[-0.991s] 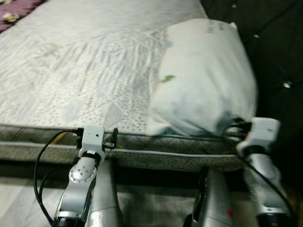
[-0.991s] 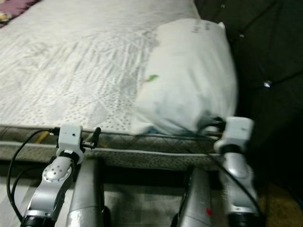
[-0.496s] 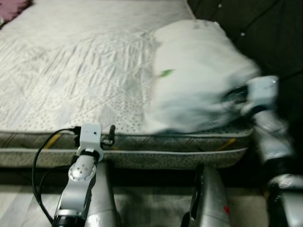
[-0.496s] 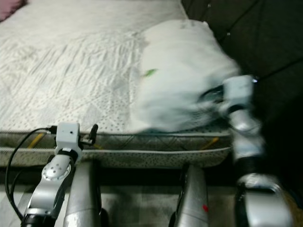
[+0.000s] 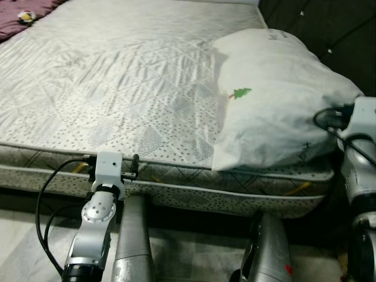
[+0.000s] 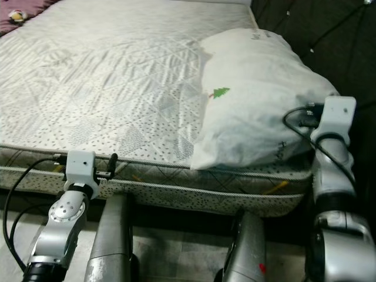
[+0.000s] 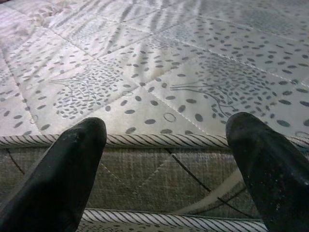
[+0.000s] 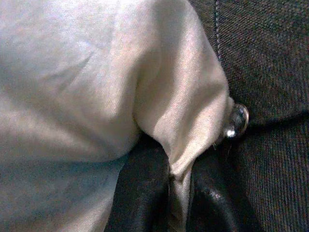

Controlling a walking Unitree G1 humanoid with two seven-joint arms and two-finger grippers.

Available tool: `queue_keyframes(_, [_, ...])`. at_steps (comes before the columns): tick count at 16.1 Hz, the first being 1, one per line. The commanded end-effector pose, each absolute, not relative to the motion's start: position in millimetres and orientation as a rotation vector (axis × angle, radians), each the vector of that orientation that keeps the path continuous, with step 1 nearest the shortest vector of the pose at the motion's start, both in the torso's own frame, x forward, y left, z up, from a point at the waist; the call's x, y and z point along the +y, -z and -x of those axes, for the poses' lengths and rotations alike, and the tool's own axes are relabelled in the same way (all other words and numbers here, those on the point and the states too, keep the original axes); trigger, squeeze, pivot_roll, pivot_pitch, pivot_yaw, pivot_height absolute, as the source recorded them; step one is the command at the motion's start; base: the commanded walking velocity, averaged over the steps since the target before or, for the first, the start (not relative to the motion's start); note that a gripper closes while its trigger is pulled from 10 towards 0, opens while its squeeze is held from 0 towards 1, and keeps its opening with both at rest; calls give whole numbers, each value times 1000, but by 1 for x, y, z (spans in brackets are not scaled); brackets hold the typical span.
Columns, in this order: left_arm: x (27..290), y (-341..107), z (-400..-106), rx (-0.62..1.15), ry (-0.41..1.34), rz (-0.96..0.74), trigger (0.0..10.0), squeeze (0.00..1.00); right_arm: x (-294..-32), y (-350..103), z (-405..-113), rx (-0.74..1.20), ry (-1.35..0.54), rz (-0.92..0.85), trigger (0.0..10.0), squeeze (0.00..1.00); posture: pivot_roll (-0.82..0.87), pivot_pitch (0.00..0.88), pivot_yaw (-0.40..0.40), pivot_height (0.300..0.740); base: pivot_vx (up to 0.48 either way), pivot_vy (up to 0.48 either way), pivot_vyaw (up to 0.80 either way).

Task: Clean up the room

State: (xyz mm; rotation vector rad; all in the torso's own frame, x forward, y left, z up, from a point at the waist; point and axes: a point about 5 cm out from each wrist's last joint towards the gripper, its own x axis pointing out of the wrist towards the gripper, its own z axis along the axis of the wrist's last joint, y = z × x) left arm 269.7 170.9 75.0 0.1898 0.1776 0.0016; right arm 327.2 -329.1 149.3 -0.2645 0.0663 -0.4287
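Note:
A white pillow with a small green tree print lies on the right side of the mattress, next to the dark headboard. My right gripper is shut on a pinched fold of the pillow's cover at the corner by the headboard; its wrist shows at the pillow's right end. My left gripper is open and holds nothing. It hovers at the mattress's front edge, far left of the pillow, with its fingers level with the piped seam.
The tufted headboard has shiny button studs, one right beside the gripped fold. A purple blanket with a small object on it lies at the mattress's far left corner. Floor shows below the bed frame between my legs.
My right gripper has risen from the mattress's front edge and pulled the pillow's corner toward the headboard. The pillow now lies flatter. The left arm has stayed put; the camera shifted.

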Motion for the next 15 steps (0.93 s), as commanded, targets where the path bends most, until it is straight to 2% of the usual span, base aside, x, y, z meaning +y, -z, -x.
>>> queue_keyframes(1, [166, -79, -273, 141, 37, -258, 10000, 0, -334, -143, -316, 53, 481, 266, 0, 0, 20, 0, -21, 456, 0, 0, 0])
queue_keyframes(6, [160, -79, -274, 133, 52, -204, 10000, 0, -304, -95, -305, 153, 388, 254, 0, 0, 10, 0, -12, 456, 0, 0, 0])
queue_keyframes(7, [160, -81, -275, 119, 51, -197, 10000, 0, -298, -87, -306, 184, 363, 251, 9490, 0, 19, 0, -15, 456, 0, 0, 0])
queue_keyframes(8, [160, -82, -276, 116, 49, -199, 10000, 0, -296, -85, -307, 196, 360, 241, 10000, 0, 19, 0, -15, 456, 0, 0, 0])
queue_keyframes(9, [161, -83, -277, 110, 43, -204, 10000, 0, -293, -94, -314, 150, 354, 237, 10000, 1000, 24, 0, -18, 456, 0, 0, 0])
queue_keyframes(11, [163, -82, -274, 103, 35, -199, 10000, 0, -289, -126, -328, 7, 359, 295, 10000, 1000, 29, 0, -20, 456, 0, 0, 0])
queue_keyframes(12, [163, -83, -273, 96, 38, -193, 10000, 0, -289, -131, -330, -6, 361, 300, 10000, 1000, 28, 0, -19, 456, 0, 0, 0])
queue_keyframes(15, [156, -84, -271, 80, 86, -174, 10000, 0, -294, -114, -325, 108, 386, 275, 10000, 1000, 21, 0, -18, 456, 0, 0, 0])
